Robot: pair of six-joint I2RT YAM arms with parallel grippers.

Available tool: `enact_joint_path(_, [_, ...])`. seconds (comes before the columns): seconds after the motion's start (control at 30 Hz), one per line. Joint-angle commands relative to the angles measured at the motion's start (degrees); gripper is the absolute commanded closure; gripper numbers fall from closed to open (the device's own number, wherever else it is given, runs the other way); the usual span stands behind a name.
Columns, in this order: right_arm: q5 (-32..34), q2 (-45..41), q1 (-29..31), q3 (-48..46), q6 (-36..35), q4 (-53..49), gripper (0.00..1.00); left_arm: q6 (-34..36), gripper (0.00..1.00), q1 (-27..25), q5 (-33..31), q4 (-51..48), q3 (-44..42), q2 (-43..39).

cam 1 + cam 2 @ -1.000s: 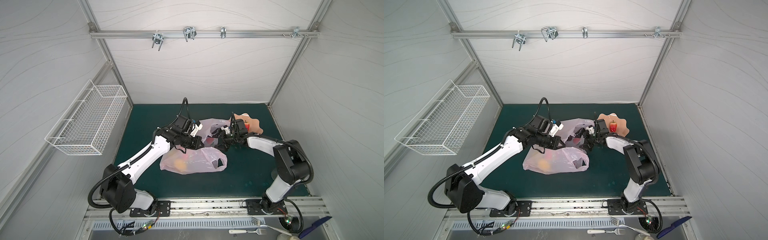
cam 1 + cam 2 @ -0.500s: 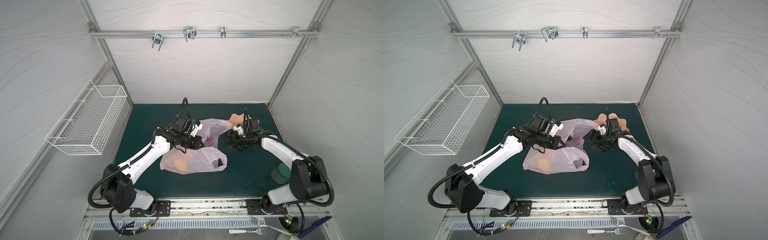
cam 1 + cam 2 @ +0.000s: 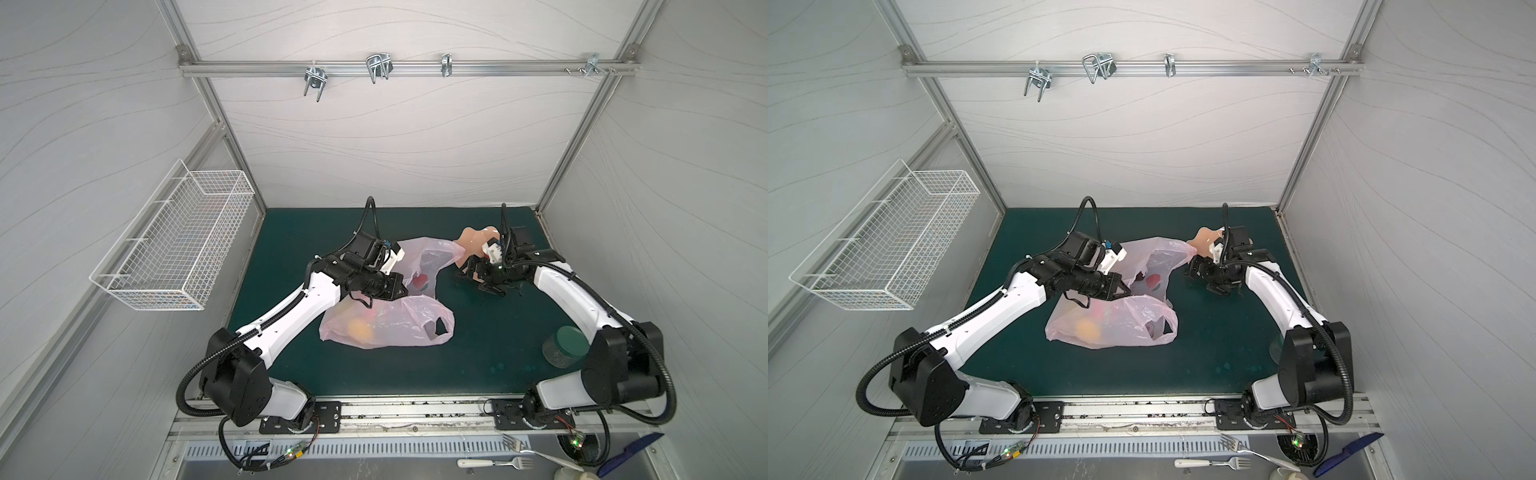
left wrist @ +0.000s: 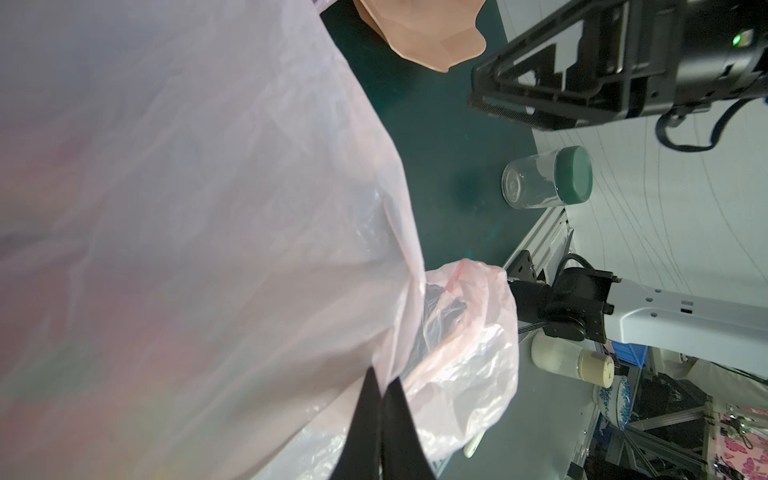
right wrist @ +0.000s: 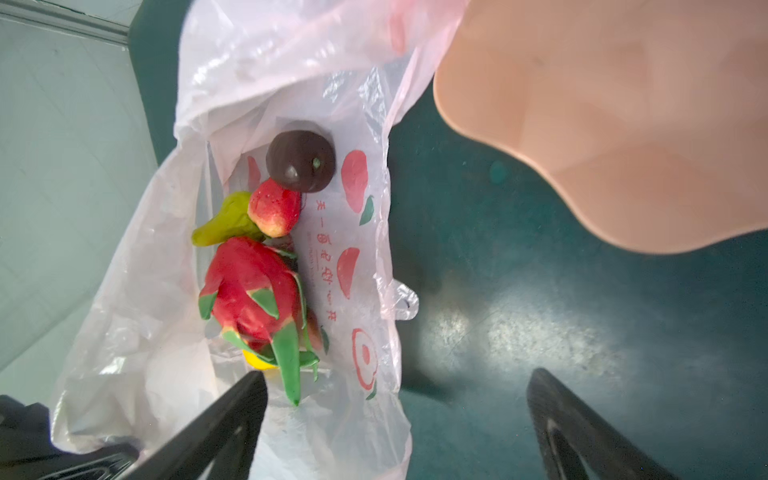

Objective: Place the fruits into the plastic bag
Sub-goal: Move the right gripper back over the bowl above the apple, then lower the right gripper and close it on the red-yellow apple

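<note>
while left gripper (image 4: 384,378) pinches plastic bag (image 3: 386,328), right gripper (image 5: 399,374) agape, fruits (image 5: 253,291) inside

Pink bag (image 3: 409,328), red-printed; peach plate (image 5: 602,124); seemingly orange fruit (image 3: 358,331).

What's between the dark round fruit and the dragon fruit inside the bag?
A red strawberry touching the dark round fruit, and a green pear beside it, next to the dragon fruit. Right wrist view shows it.
</note>
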Motion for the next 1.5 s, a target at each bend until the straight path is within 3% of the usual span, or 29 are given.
enact_joint_path(0.0, [11.9, 2.4, -0.4, 3.4, -7.9, -4.7, 0.03, -0.2, 1.0, 0.2, 0.0, 2.0, -0.4, -1.4])
enact_joint_path(0.17, [20.2, 7.3, -2.1, 7.7, -12.9, -3.7, 0.07, -0.5, 1.0, 0.1, -0.5, 1.7, -1.0, -2.3])
enact_joint_path(0.37, [25.3, 15.4, -5.1, 12.4, -15.5, -1.2, 0.11, -0.5, 1.0, -0.2, -0.9, 0.9, -1.0, -3.0])
enact_joint_path(1.07, [26.2, 38.6, -9.8, 30.8, -16.5, -0.6, 0.23, -0.7, 1.0, -0.3, -1.9, -1.2, 0.2, -2.5])
enact_joint_path(1.47, [27.0, 44.0, -9.8, 37.5, -17.1, -3.6, 0.36, -0.4, 1.0, -0.4, -1.8, -1.5, 0.9, -1.4])
